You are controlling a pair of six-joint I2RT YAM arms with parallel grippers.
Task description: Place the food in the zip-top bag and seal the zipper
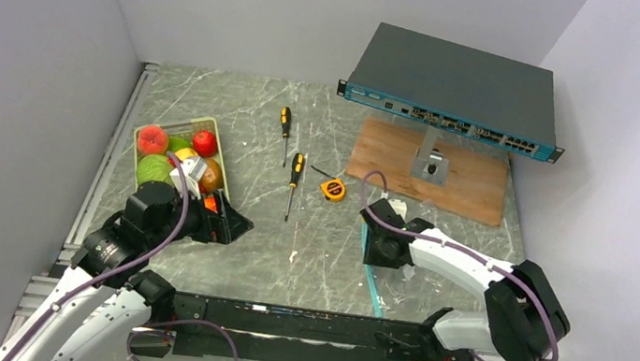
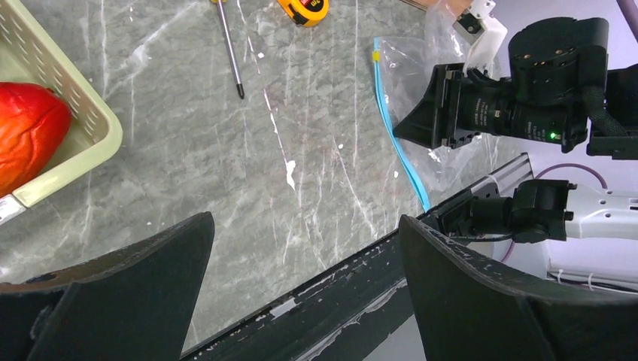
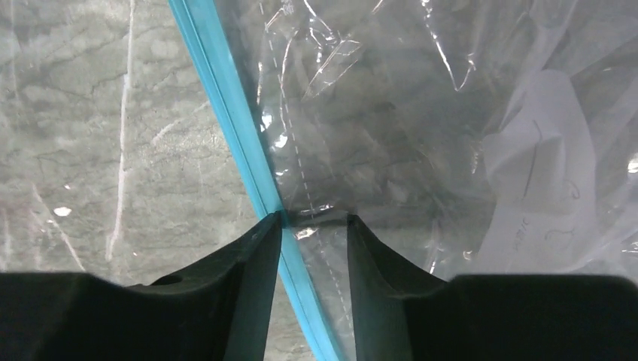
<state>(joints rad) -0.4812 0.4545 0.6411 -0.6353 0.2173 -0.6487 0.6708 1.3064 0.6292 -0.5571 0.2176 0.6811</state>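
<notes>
Zipper [image 3: 226,113] passes between the right gripper [image 3: 314,226] fingers. They stand narrow with a gap showing, straddling the strip and not clamped, likely so you can pinch the mouth edge and lift it open. Zip-top bag [image 2: 421,83] lies flat at 4 o'clock on the table [image 1: 308,236]; a white slip [image 3: 542,150] shows through the film. Left gripper [image 2: 301,286] is spread wide and empty, just beside the tray [image 2: 90,113] at 10 o'clock, where the toy fruits [image 1: 173,155] sit. Judgement: no fruit loaded yet.
</notes>
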